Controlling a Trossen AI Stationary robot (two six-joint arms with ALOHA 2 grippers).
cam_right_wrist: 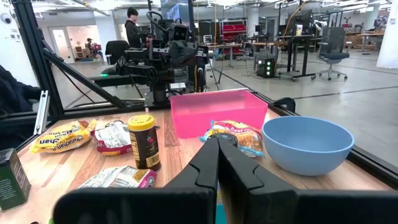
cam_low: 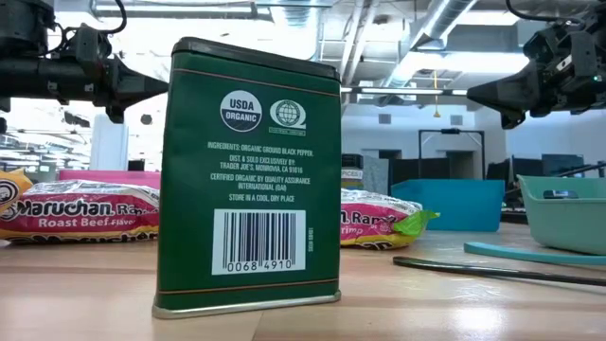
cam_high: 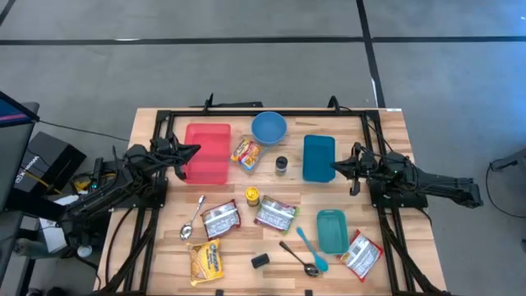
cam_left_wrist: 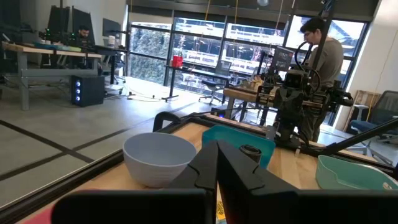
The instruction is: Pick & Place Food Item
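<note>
Several ramen packets lie flat on the wooden table: one (cam_high: 246,152) between the pink bin (cam_high: 206,153) and the blue bowl (cam_high: 269,127), two (cam_high: 220,220) (cam_high: 275,215) at mid-table, a yellow one (cam_high: 205,261) and a red one (cam_high: 362,253) near the front edge. My left gripper (cam_high: 194,150) is shut and empty above the pink bin's left side; its fingers show closed in the left wrist view (cam_left_wrist: 217,149). My right gripper (cam_high: 335,167) is shut and empty above the blue container (cam_high: 319,156), as the right wrist view (cam_right_wrist: 217,142) also shows.
A yellow-lidded spice jar (cam_high: 252,196) and a small dark jar (cam_high: 281,164) stand mid-table. A teal container (cam_high: 331,230), a teal spatula (cam_high: 311,247), two spoons (cam_high: 191,218) (cam_high: 297,256) and a green tin (cam_low: 251,170) lie toward the front. A person (cam_left_wrist: 323,56) stands beyond the table.
</note>
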